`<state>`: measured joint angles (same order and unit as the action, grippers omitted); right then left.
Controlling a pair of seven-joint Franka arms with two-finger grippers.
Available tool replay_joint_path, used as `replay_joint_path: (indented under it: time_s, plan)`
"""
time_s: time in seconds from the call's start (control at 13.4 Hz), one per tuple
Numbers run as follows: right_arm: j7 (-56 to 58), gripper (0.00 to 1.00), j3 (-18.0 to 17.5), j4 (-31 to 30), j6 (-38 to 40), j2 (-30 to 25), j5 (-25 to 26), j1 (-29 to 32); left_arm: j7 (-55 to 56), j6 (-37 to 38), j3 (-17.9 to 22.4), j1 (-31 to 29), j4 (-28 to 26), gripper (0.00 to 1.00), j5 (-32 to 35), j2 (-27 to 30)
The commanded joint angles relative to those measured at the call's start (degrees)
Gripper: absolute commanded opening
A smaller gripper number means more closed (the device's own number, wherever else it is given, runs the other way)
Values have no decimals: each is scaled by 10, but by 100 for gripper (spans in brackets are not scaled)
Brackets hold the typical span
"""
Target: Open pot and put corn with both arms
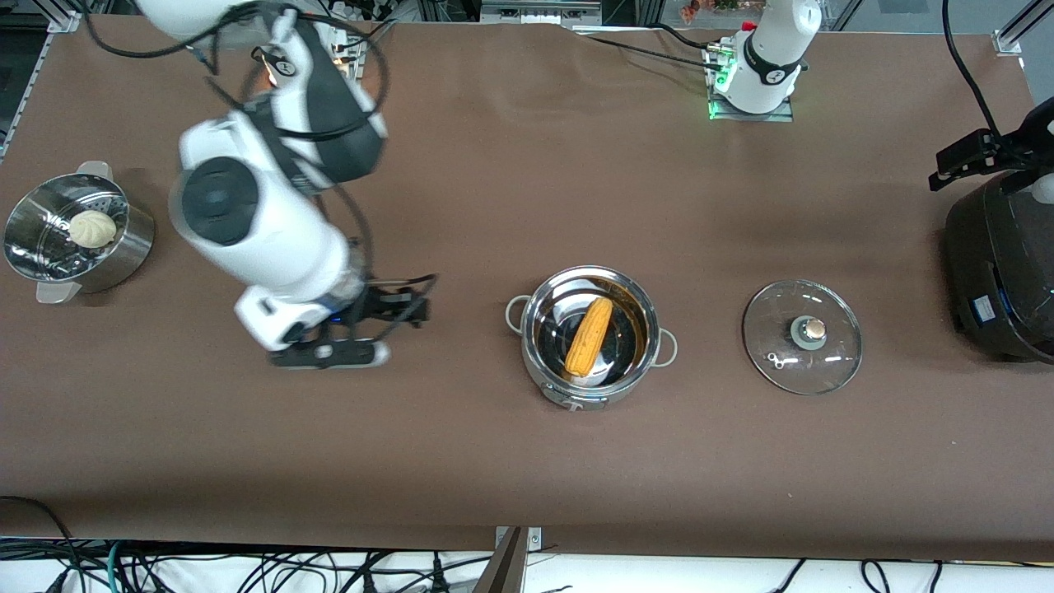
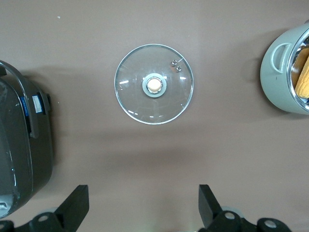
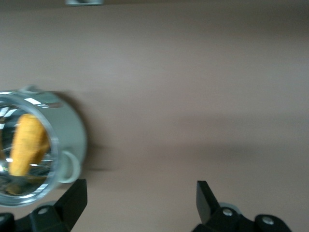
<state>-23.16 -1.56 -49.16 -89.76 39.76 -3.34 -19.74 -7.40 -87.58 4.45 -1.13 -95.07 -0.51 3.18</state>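
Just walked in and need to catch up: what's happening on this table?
Nothing is being held right now. The pot stands open with the corn lying inside, and its glass lid rests flat on the table beside it, toward the left arm's end. The right gripper is open and empty over bare table beside the pot. The left gripper is open above the lid.

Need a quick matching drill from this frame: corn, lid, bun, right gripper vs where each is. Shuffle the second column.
Things:
1. corn
2. lid
3. bun
4. right gripper

Places:
A. in the steamer bowl
B. flat on the table, between the pot and the black cooker
C. open, over bare table beside the pot
D. inside the pot

Pairs: 1-D, 2-B, 3-A, 4-C
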Motion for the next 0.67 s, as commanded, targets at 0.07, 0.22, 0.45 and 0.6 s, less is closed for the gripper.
replay_joint_path:
  time_s: [0.07,0.22,0.45,0.6]
  plan:
    - [18,100,-11,-25,73,-42,4,105,4,13,-3,1,18,100,17,-8]
    - [64,100,-7,-57,84,-83,13,142,3,13,-2,0,18,100,17,-9]
    - [69,100,-7,-190,26,-180,59,181,4,13,-3,1,18,100,17,-8]
    - [72,100,-7,-297,-26,-260,51,220,4,13,-3,1,18,100,17,-8]
